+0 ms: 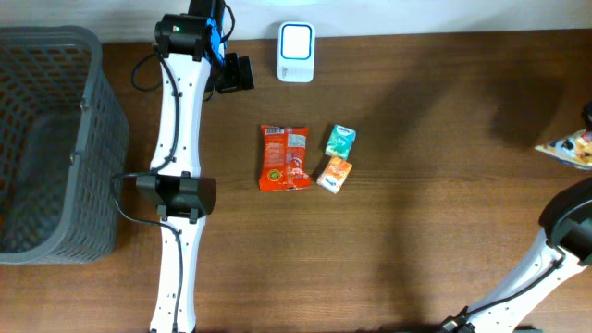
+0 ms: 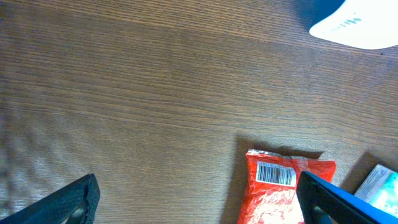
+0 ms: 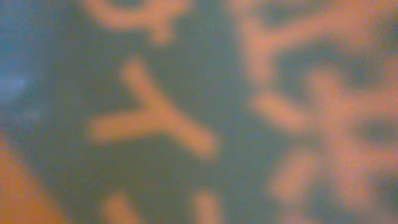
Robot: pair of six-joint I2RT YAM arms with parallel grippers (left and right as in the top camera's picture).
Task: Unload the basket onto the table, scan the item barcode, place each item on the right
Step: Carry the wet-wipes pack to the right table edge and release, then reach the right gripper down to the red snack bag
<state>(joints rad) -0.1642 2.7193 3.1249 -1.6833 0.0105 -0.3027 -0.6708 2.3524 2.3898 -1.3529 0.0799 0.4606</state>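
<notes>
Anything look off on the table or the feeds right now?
Yes: the right wrist view is filled edge to edge by blurred packaging print, so something sits right against that camera. Overhead, a colourful packet pokes in at the right edge, cut off by the frame.

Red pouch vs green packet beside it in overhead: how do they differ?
Size: the red pouch is clearly larger than the green packet. Pose: the red pouch lies nearly square to the table edges; the green packet sits tilted. Barcode: the left wrist view shows a barcode face-up on the red pouch; none is visible on the green packet. Both lie flat, not touching.
</notes>
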